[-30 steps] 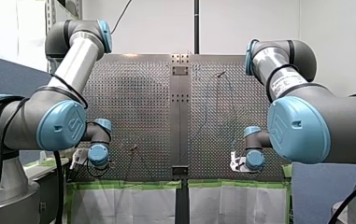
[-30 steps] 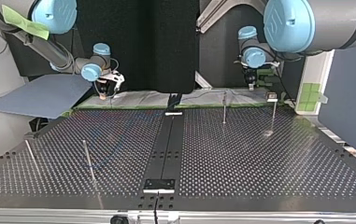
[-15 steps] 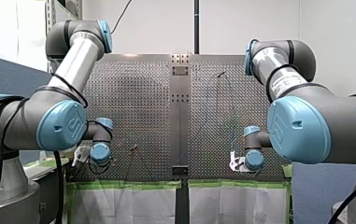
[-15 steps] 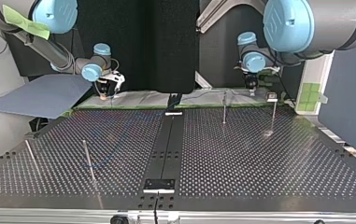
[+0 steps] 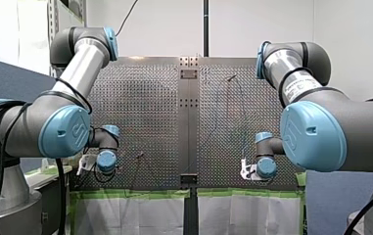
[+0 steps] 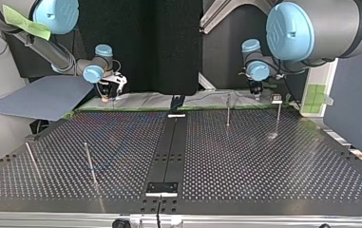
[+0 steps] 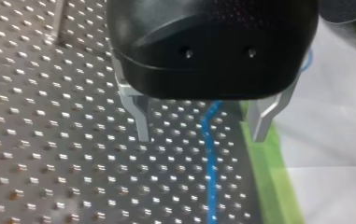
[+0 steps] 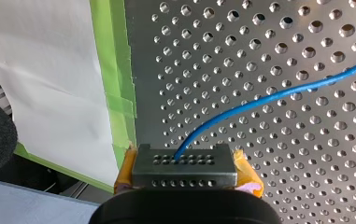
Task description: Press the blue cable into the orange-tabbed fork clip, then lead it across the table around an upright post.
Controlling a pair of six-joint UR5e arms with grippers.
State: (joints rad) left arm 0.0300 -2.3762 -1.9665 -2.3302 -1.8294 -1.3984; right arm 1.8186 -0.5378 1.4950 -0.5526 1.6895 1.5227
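- Hanging low, my left gripper [image 7: 202, 137] has its fingers [image 7: 140, 116] apart over the blue cable [image 7: 209, 158] on the table [image 7: 49, 140], likely ready to grab it.
- The cable runs into an orange-sided block [image 8: 185, 165] by my right gripper [image 6: 106, 95]; open or closed, I cannot tell.

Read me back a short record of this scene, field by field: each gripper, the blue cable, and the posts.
left gripper: open, metal fingers either side of the blue cable, not touching it
right gripper: shut on the blue cable, yellow pads showing
cable: lies on the perforated table, near the green tape at its edge
upright posts: four in the top view
fork clip: cannot make out
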